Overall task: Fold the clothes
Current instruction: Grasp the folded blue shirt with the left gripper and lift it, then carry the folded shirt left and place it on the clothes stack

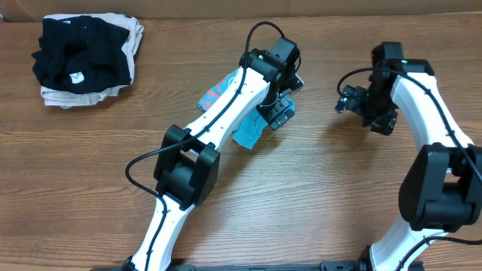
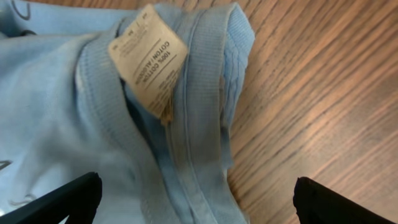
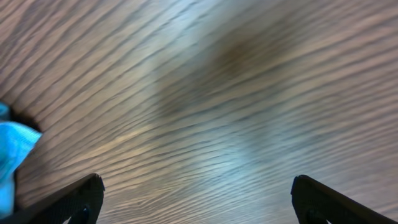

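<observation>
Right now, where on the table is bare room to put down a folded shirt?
Bare table lies between the garment pile and the left arm. Another patch lies between both arms, under the open right gripper. Crowded: around the blue T-shirt under the left gripper.

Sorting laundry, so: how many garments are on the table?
3: a light-blue T-shirt at the centre, partly hidden; a black garment at the far left, lying on a beige folded garment. That pile may hide more.
</observation>
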